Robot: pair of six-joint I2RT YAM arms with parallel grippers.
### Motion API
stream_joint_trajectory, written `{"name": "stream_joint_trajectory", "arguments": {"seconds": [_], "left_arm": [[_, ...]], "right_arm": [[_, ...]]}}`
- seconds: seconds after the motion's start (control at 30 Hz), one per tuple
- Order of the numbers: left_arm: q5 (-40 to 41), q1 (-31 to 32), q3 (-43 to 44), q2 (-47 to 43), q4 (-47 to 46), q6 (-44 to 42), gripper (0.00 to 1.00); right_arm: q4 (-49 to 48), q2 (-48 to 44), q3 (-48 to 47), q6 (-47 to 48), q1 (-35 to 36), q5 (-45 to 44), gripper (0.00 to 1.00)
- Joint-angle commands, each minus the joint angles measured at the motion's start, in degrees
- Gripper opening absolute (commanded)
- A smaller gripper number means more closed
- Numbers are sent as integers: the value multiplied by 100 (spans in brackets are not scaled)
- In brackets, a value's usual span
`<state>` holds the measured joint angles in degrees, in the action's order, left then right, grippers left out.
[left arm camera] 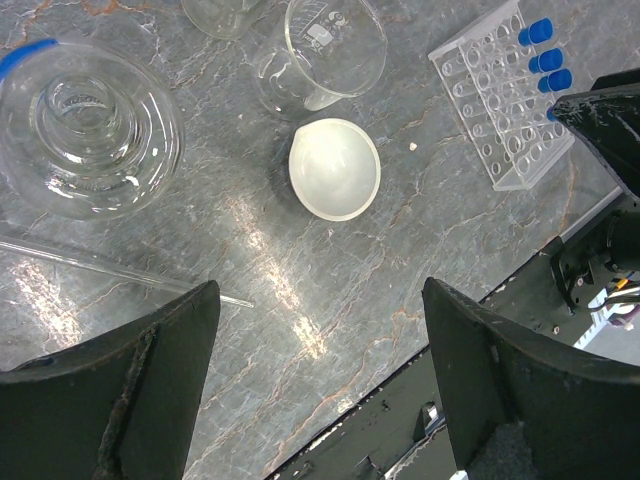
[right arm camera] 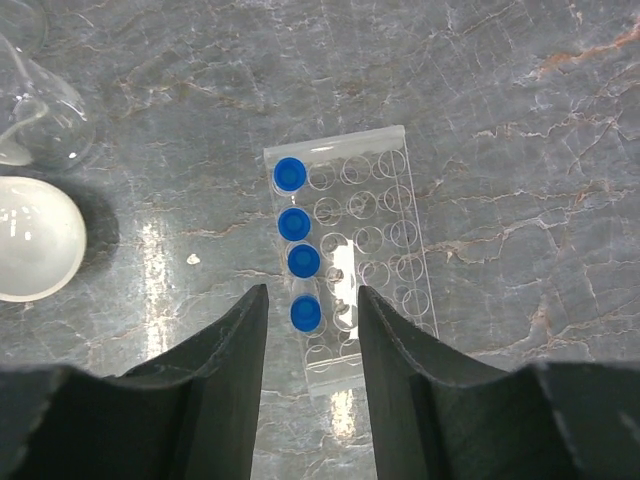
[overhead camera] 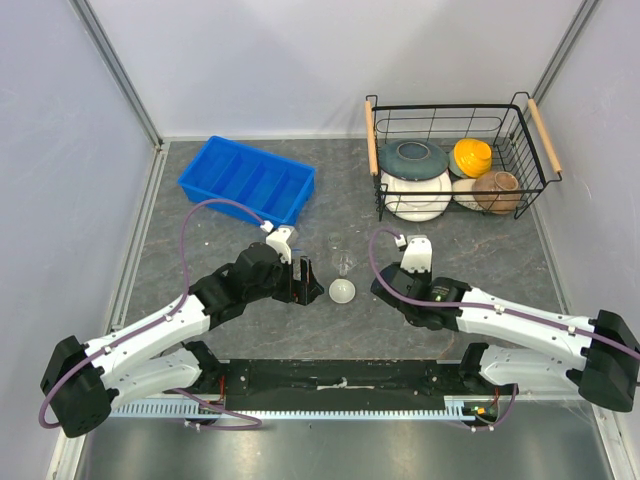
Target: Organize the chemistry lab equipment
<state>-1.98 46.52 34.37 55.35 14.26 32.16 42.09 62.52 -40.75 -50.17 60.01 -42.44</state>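
Grey marbled stone-look table (overhead camera: pixel 200 240), matte with glare streaks. Left gripper (left arm camera: pixel 320 300) hovered with its 2 black jaws spread wide, nothing between them but bare tabletop.

Just ahead of it sat a smooth white round dish (left arm camera: pixel 335 168), shallow and bowl-shaped. A clear glass beaker (left arm camera: pixel 325 55) with printed marks stood just beyond, close to the dish. To the left was a round glass vessel (left arm camera: pixel 85 125) with a smaller glass piece nested inside and a blue mark on its rim. A thin glass rod (left arm camera: pixel 120 270) lay flat near it.

Right gripper (right arm camera: pixel 312 300) was low over a clear plastic tube rack (right arm camera: pixel 385 240) – a flat rectangle with rows of round holes. 4 blue-capped tubes (right arm camera: pixel 293 224) stood in 1 column along the rack's left side. The jaws were partly spread, straddling the nearest cap with a gap showing on each side, so no pinch.

The top view alone showed the blue plastic divided tray (overhead camera: pixel 247 180) and the black wire basket (overhead camera: pixel 455 160), which had wooden handles and held glazed bowls (overhead camera: pixel 415 160). In that view the rack sat under the right gripper and could not be made out – only the wrist views showed the rack, tubes and rod.
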Motion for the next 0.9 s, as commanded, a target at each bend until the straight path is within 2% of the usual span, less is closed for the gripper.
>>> {"name": "stream_joint_trajectory", "arguments": {"seconds": [0.0, 0.2, 0.4, 0.47, 0.6, 0.67, 0.87], "left_arm": [[66, 24, 210, -77, -64, -193, 88], [13, 24, 351, -68, 94, -210, 88], [-48, 24, 509, 19, 339, -219, 90], [-75, 24, 553, 19, 384, -219, 90], [-75, 32, 536, -121, 437, -219, 91], [-75, 32, 553, -191, 525, -219, 92], [-66, 32, 527, -402, 657, -184, 94]], "right_arm": [[352, -100, -556, -2, 90, -283, 49], [651, 119, -1285, 376, 248, -239, 53], [275, 620, -1585, 815, 389, 323, 57], [178, 743, -1611, 860, 389, 507, 62], [-33, 1095, -1568, 816, 398, 631, 65], [-104, 1192, -1541, 755, 389, 666, 72], [-376, 1622, -1444, 641, 415, 781, 83]]}}
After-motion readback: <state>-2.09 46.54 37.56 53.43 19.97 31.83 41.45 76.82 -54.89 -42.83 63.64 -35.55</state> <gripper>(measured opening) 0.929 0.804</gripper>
